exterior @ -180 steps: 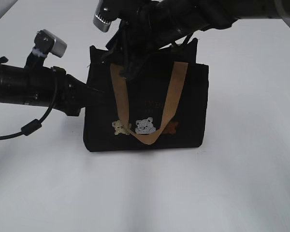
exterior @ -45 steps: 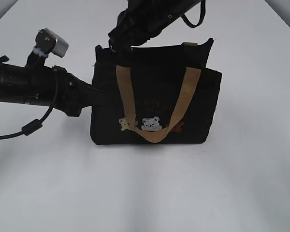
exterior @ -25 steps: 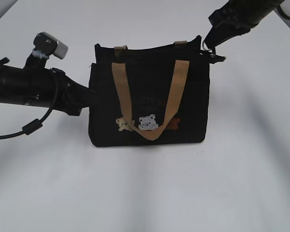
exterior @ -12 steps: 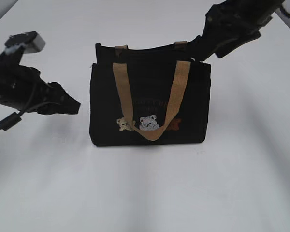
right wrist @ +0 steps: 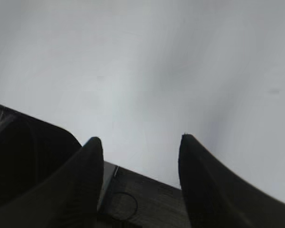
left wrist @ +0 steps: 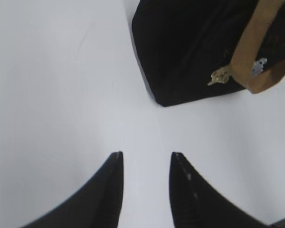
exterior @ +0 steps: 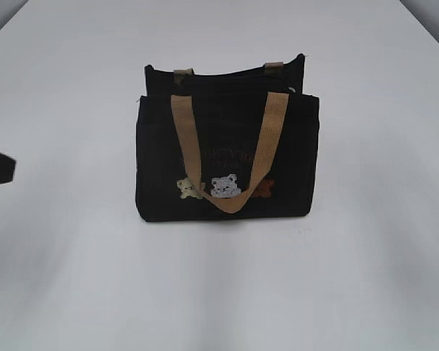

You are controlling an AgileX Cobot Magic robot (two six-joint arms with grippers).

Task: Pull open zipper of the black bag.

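The black bag (exterior: 227, 164) is seen upright mid-table, its zipper (exterior: 227, 73) running left to right along the top, nearer the empty, parted left gripper than the equally empty, parted right gripper.

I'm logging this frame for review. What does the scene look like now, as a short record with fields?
bag: black bag upright on the white table, nothing touching it
handle: tan strap hangs down the front
top: mouth looks parted between front and back panels; zipper pull not visible
left hand: open, empty, apart from the bag
right hand: open, empty, over bare table
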